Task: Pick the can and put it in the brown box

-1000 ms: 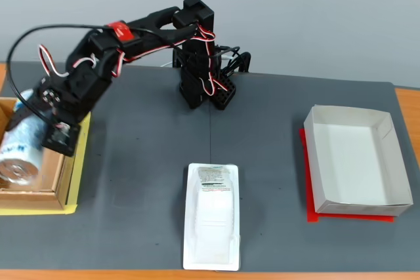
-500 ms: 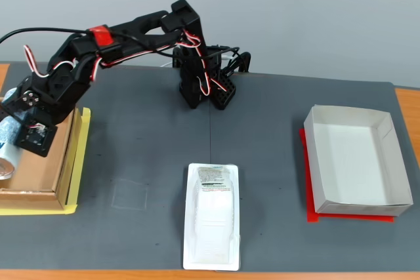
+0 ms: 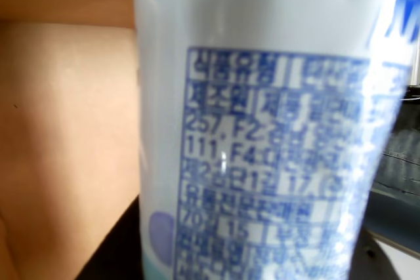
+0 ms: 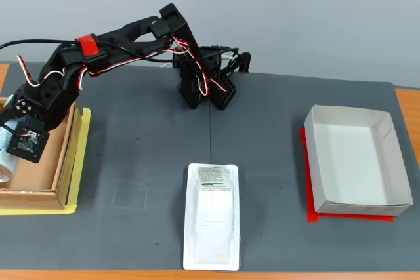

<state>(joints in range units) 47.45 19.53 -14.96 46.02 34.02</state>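
Observation:
The can [image 3: 275, 129], white with blue print, fills most of the wrist view, and brown cardboard of the brown box [image 3: 65, 129] shows behind it on the left. In the fixed view the arm reaches far left. There my gripper [image 4: 20, 143] hangs over the brown box [image 4: 62, 162], shut on the can [image 4: 5, 154]. Only a sliver of the can shows at the left edge of that view, its silver end pointing down and forward. The fingers themselves are hidden by the wrist body and the can.
A white blister tray [image 4: 212, 224] lies at the front centre of the dark mat. A white paper box [image 4: 357, 162] sits on a red sheet at the right. The arm's base [image 4: 203, 86] stands at the back centre. A yellow sheet [image 4: 83, 162] lies under the brown box.
The arm has swung further left with the can in it, from above the box's middle to its left side. The can is now mostly past the left edge of the fixed view.

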